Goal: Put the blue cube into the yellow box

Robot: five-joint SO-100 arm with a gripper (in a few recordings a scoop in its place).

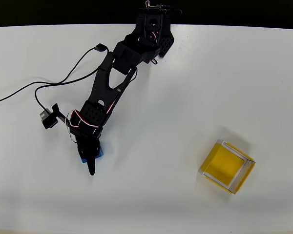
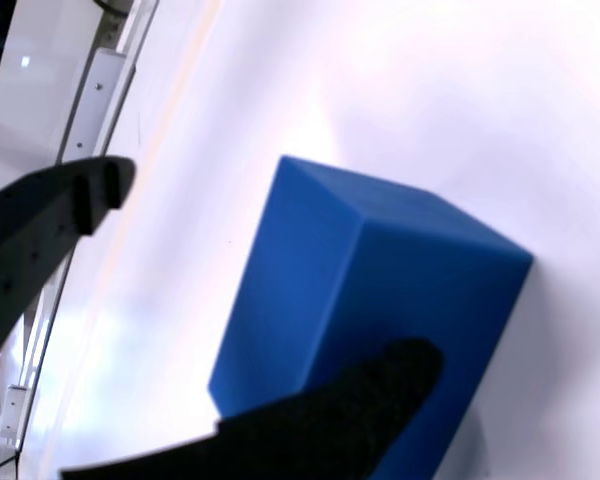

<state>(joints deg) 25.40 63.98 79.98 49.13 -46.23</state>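
The blue cube [image 1: 100, 154] lies on the white table at the lower left of the overhead view, mostly covered by my gripper [image 1: 90, 157], which hangs right over it. In the wrist view the blue cube [image 2: 370, 290] sits between my gripper [image 2: 265, 270] fingers. The lower finger [image 2: 360, 400] overlaps its near face, while the upper finger [image 2: 50, 220] stands off to the left with a gap of bare table. The gripper is open. The yellow box [image 1: 224, 165] stands open-topped and turned at an angle at the lower right of the overhead view, far from the gripper.
The black arm [image 1: 112, 83] reaches down from its base [image 1: 154, 29] at the table's top edge. A black cable [image 1: 49, 83] loops over the table to the left of the arm. The white table [image 1: 161, 122] stretches bare between cube and box.
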